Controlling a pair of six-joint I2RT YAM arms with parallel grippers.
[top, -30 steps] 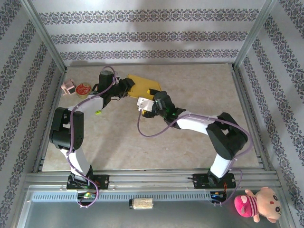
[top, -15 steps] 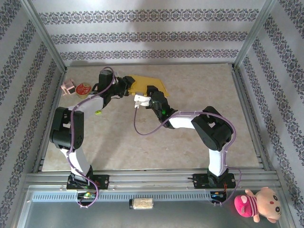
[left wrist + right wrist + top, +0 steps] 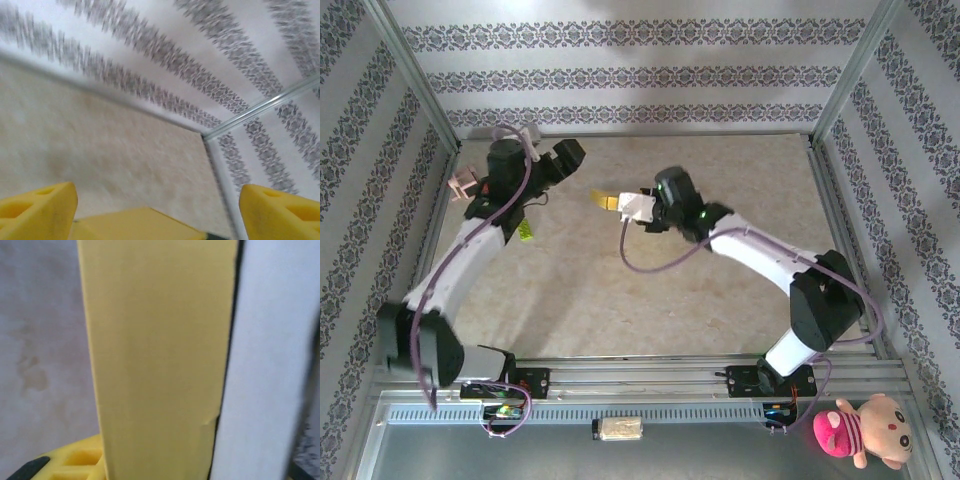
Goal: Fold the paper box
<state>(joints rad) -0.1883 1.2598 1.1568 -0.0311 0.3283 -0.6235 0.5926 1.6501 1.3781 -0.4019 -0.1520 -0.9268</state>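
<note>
Right gripper (image 3: 618,204) clamping paper box (image 3: 603,200) (yellow face), left gripper (image 3: 563,157) spread wide, pink block (image 3: 461,184) nearby

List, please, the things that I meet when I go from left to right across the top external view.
small pink block → left gripper → paper box → pink plush toy

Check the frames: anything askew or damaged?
The paper box looks askew: gripped in the right claw, it is turned on edge, just a thin yellow sliver from above, not flat on the table. No spill or clear damage seen.
</note>
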